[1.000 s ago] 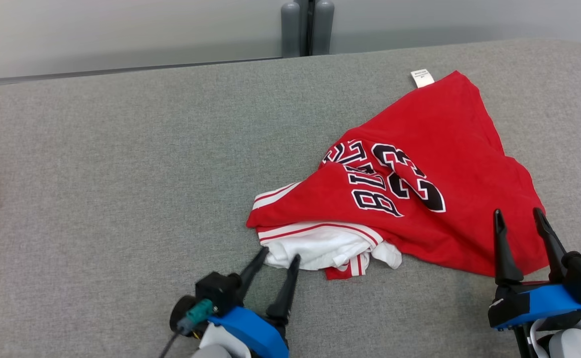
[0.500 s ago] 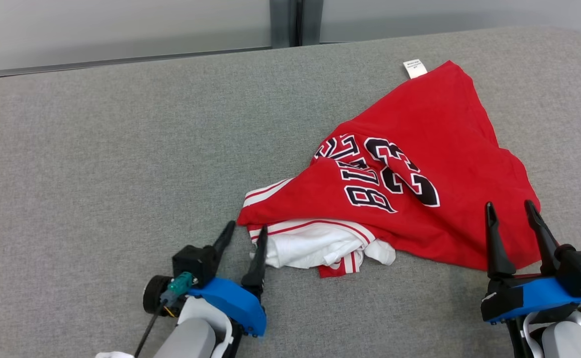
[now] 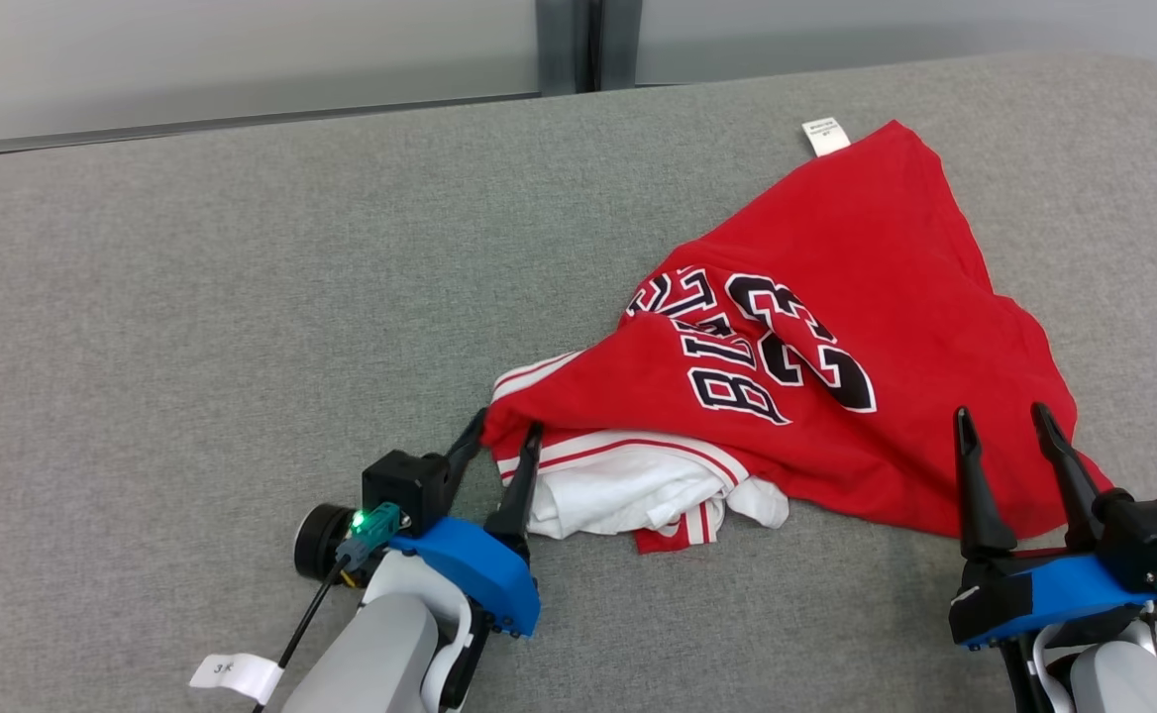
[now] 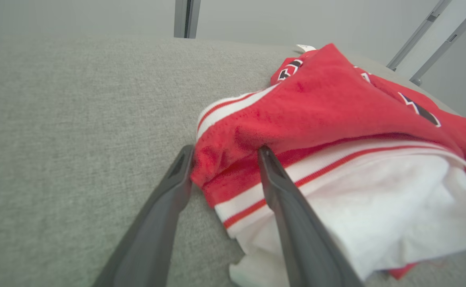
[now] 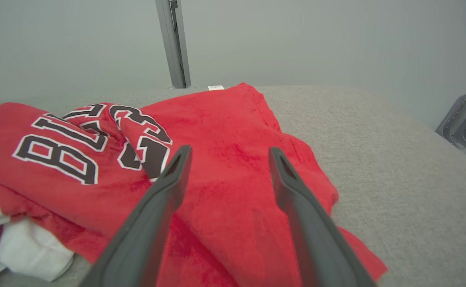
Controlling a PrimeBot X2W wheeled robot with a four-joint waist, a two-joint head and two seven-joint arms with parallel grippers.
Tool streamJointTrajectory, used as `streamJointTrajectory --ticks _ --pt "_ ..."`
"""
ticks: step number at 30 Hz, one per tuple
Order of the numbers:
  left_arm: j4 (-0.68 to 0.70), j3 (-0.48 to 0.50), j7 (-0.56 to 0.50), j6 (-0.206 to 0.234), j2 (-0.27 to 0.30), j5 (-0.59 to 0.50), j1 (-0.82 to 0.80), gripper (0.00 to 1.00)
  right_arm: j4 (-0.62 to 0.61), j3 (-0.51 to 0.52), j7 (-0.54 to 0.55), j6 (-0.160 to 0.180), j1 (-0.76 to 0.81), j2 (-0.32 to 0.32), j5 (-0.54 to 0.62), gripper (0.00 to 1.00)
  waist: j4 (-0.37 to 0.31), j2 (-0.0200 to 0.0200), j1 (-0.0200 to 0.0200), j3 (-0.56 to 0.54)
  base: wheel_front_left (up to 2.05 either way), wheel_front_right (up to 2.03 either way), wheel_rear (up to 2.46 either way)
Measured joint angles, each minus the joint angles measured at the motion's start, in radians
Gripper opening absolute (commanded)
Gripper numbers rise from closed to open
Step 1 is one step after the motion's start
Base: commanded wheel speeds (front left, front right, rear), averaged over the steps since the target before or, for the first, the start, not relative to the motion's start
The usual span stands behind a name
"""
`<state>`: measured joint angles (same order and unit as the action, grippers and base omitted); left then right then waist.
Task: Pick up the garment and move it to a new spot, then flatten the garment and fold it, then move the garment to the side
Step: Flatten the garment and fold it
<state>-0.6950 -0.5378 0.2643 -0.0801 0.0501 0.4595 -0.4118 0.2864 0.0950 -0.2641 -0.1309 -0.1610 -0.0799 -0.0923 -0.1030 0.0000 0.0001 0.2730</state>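
Red basketball jersey (image 3: pixel 886 257): near-left striped corner is bracketed by left gripper (image 3: pixel 507 423) (jaws apart, unclamped); right gripper (image 3: pixel 999 409), likewise spread, is poised over right hem.

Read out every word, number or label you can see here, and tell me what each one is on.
"23": black, white-edged number on the red jersey.
"B...": large lettering beside it on the jersey, starting with B; the rest is creased into a fold and cannot be read whole.
"3K", as far as it can be made out: small paper tag on the black cable.
White care label at the jersey's far corner: print too small to read.
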Motion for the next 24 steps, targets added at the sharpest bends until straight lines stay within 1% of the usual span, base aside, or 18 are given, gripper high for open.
streamJointTrajectory --ticks 1,4,8,14,18,24 --pt "0.006 -0.004 0.0 -0.008 0.0 -0.004 -0.011 0.0 0.0 -0.001 0.0 0.0 0.0 0.0 0.0 1.0 0.002 0.0 0.0 -0.002 0.0 0.0 0.0" --pt "0.046 -0.004 0.0 -0.024 -0.001 -0.004 -0.011 0.0 0.003 -0.002 0.0 0.0 0.0 -0.003 0.0 1.0 0.016 0.0 0.0 -0.016 0.0 0.0 0.0" --pt "0.163 0.04 0.0 -0.03 -0.001 -0.033 0.022 0.0 0.013 -0.003 0.0 0.0 0.008 -0.004 -0.006 1.0 0.054 0.0 0.0 -0.049 0.0 0.0 0.0" --pt "0.351 0.091 0.0 -0.036 0.0 -0.076 0.093 0.0 0.03 -0.005 0.0 0.0 0.036 0.003 -0.007 1.0 0.148 0.0 -0.0002 -0.115 0.0 0.0 0.0" --pt "0.436 0.105 0.0 -0.04 0.0 -0.115 0.14 0.0 0.04 -0.006 0.0 0.0 0.051 0.012 -0.009 1.0 0.209 0.0 -0.0002 -0.147 0.0 0.0 0.0" --pt "0.546 0.13 0.0 -0.041 0.001 -0.199 0.196 0.0 0.042 0.005 0.0 0.0 0.064 0.021 -0.008 1.0 0.265 0.0 -0.0002 -0.157 0.0 0.0 0.0"
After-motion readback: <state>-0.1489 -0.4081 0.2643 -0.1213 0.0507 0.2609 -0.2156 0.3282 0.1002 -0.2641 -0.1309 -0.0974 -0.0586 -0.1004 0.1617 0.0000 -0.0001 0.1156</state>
